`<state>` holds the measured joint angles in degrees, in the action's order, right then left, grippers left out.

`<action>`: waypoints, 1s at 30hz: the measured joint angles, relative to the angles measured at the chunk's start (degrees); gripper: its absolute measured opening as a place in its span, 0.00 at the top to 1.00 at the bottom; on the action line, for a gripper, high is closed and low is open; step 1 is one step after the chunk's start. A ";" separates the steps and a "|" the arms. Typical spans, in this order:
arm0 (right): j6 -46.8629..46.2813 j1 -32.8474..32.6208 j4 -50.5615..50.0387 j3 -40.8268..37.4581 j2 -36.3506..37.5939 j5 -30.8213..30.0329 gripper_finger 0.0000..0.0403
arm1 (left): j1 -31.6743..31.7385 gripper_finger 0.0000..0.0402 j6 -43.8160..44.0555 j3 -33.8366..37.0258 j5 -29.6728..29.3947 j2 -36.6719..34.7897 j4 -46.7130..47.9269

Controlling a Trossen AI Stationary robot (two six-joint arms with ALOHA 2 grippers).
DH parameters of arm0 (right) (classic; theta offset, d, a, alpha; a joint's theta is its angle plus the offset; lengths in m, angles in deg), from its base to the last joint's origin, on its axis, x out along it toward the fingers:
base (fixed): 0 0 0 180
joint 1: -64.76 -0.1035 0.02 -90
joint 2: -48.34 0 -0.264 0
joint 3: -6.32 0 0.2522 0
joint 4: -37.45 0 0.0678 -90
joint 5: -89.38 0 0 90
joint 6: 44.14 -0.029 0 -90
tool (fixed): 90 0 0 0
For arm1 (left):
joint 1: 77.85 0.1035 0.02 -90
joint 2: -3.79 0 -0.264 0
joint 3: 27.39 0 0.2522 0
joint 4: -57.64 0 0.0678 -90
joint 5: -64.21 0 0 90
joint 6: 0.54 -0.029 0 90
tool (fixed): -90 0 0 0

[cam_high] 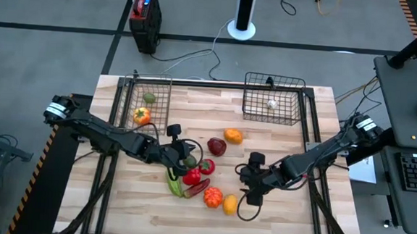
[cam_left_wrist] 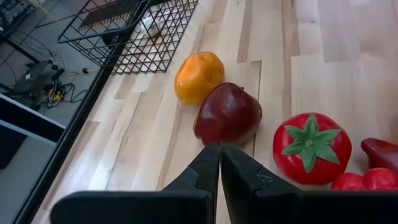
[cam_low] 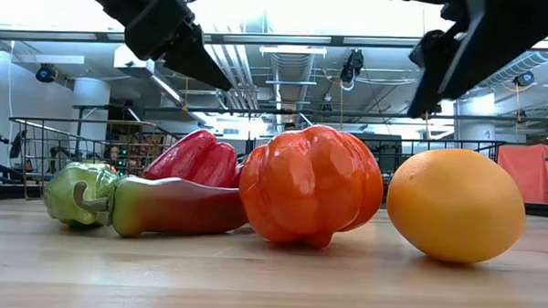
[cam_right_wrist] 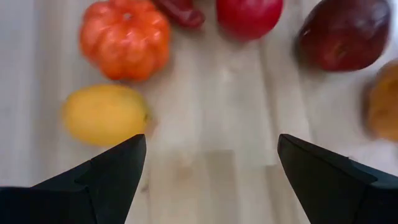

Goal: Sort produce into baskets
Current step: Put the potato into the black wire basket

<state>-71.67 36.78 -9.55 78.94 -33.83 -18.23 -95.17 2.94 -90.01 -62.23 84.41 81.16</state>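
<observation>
Right hand (cam_high: 250,183) wide open, empty | left hand (cam_high: 181,156) closed, empty | baskets (cam_high: 147,99): two

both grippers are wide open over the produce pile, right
Not quite: only the right gripper is wide open, over bare wood beside the yellow fruit. The left gripper is shut, its fingers pressed together near the maroon fruit, as the left wrist view shows.

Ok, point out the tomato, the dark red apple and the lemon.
tomato (cam_left_wrist: 311,148), left wrist view, on its green leafy cap.
dark red apple (cam_left_wrist: 229,113), left wrist view, middle of its rounded top.
lemon (cam_right_wrist: 104,114), right wrist view, middle of its yellow skin.
</observation>
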 joint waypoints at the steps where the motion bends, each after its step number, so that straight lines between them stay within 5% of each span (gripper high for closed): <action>1: 0.82 0.19 0.41 0.17 -0.51 -1.31 0.11 | 0.01 1.00 0.00 0.00 0.01 -0.02 0.00; 7: 6.56 2.21 7.75 0.80 -3.35 -9.11 0.11 | 0.06 1.00 0.00 0.00 0.11 0.92 -0.07; 12: 14.46 5.01 19.50 0.78 -7.20 -9.47 0.11 | 0.06 1.00 0.00 0.00 0.09 1.49 -0.10; 23: 24.05 13.17 18.77 8.70 -8.70 1.28 0.11 | -0.02 1.00 1.77 -5.46 -2.14 -3.11 14.71; 30: 25.66 14.20 18.48 10.18 -11.04 1.42 0.11 | -0.83 1.00 4.36 -3.53 -5.02 -9.24 15.96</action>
<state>-46.01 50.98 8.93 89.12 -44.86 -16.81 -96.00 7.30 -93.55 -67.25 75.17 97.12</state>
